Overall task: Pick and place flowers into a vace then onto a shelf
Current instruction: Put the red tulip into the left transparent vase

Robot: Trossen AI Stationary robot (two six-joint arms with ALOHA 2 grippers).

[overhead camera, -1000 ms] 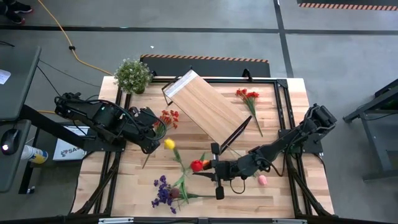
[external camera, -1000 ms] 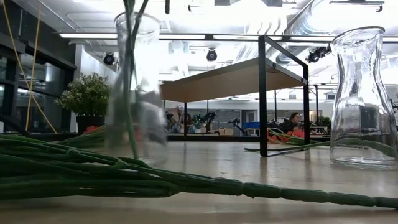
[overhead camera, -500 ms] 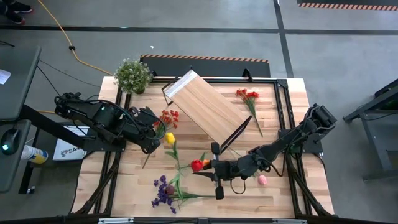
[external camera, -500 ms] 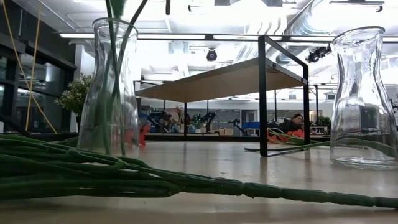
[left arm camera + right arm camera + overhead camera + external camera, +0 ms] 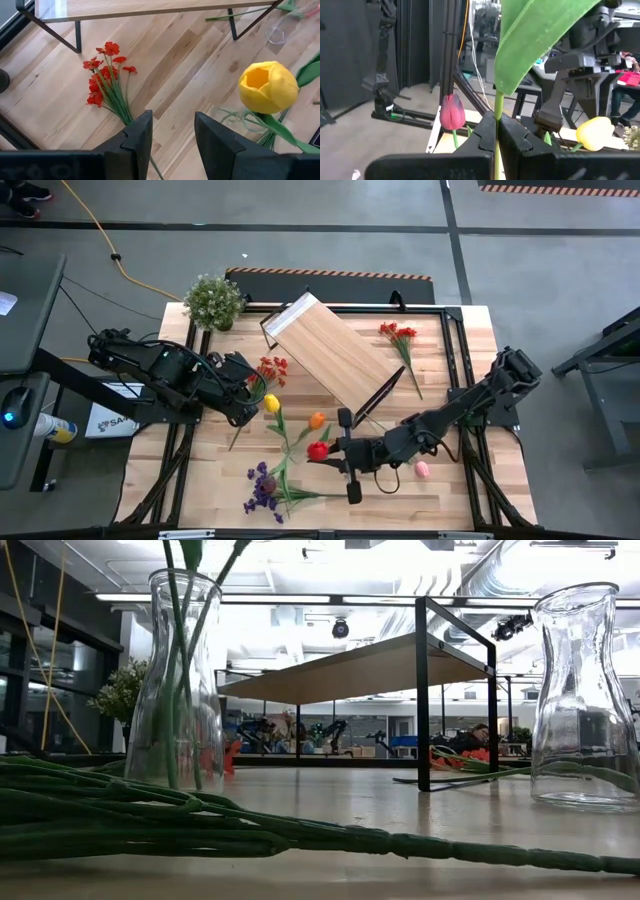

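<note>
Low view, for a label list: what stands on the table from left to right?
Potted plant → glass vase with green stems in it → shelf → empty glass vase.

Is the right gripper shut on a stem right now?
Yes. The right gripper is shut on a green flower stem, pinched between its fingers, in the right wrist view.

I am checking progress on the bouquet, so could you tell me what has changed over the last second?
The vase holding the yellow tulip slid away from the shelf and settled. The right gripper, shut on a stem, swung the red tulip slightly, uncovering an orange tulip. The left gripper kept its place.
</note>
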